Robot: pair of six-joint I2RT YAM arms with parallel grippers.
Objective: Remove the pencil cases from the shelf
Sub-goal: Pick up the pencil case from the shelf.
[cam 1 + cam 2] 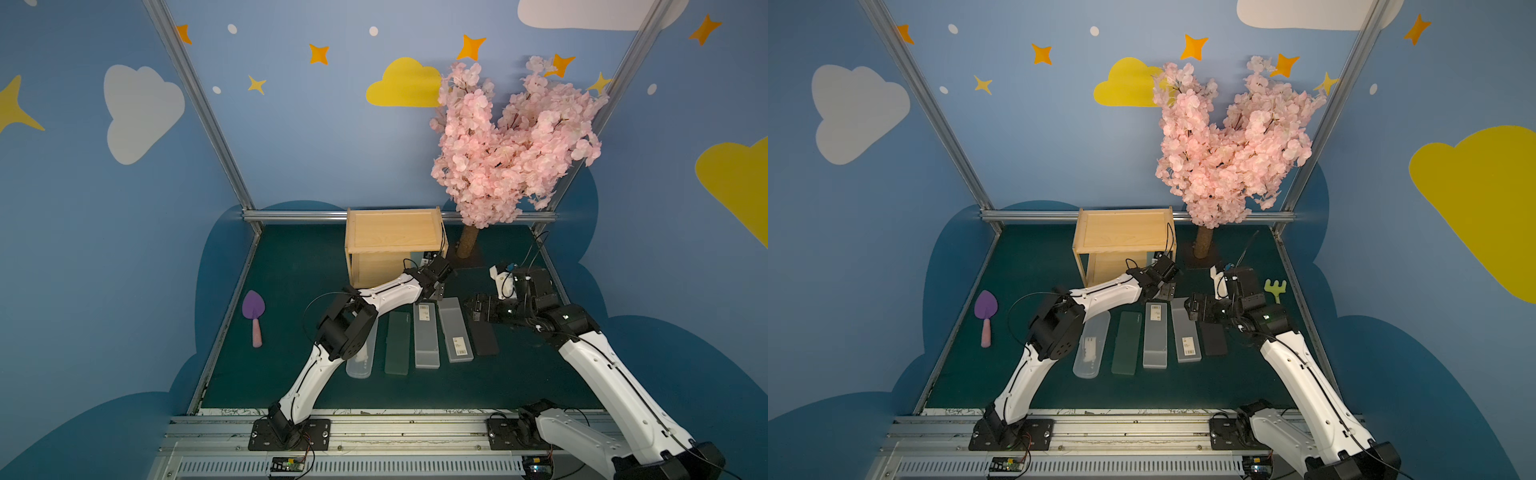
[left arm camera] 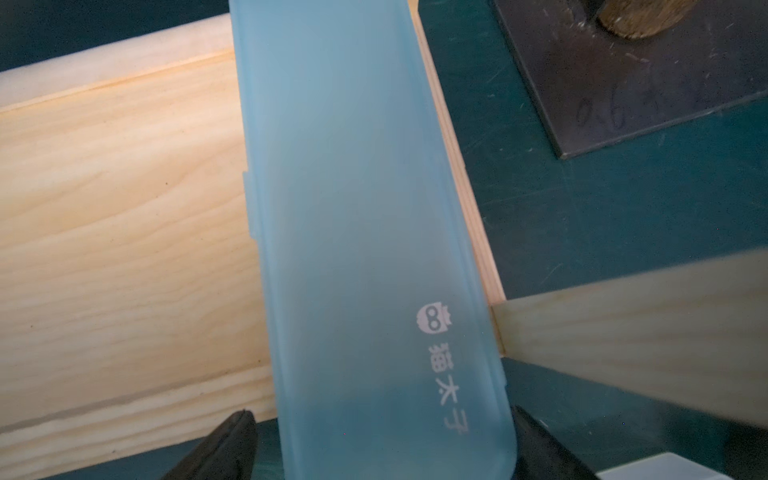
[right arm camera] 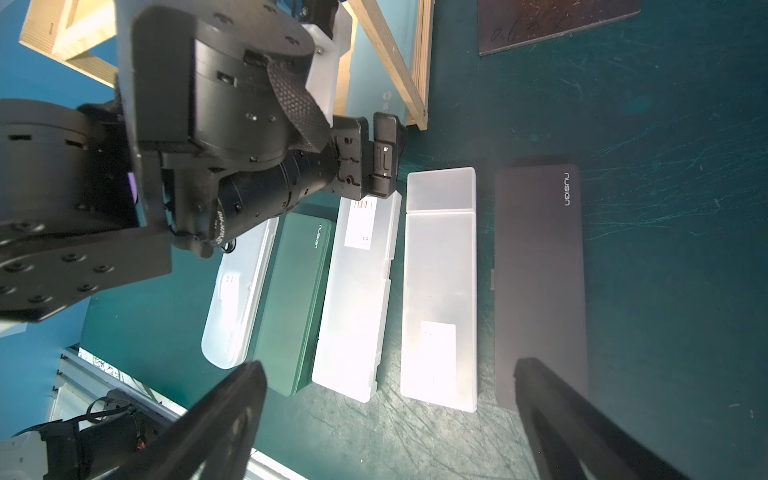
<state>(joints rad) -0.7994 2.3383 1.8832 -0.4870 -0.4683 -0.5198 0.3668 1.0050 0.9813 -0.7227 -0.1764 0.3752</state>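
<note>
nearest the arm bases, five pencil cases already lie flat on the counter (image 1: 1183, 386) in a side-by-side row: the clear case (image 1: 1091, 345), the dark green case (image 1: 1126, 343), a frosted white case (image 1: 1155, 336), a second frosted white case (image 1: 1185, 338) and the black case (image 1: 1213, 338). that part of the job looks done.

just past the row, the right gripper (image 3: 388, 365) hangs above the black case's end of it, its fingers spread wide with nothing between them.

farther back, the left gripper (image 2: 382, 415) is at the front of the shelf (image 1: 392, 228). its fingers are parted and set to either side of the near end of the light blue case (image 2: 353, 208). one finger seems to touch the case's edge and a sliver of gap shows at the other, so i judge it not yet gripped.

that case still lies on the lower tier, at the end nearer the tree (image 1: 498, 145), its near end poking past the front edge. the top tier is bare in both top views.

so one case of six is left: close on it, draw it out, set it down.
</note>
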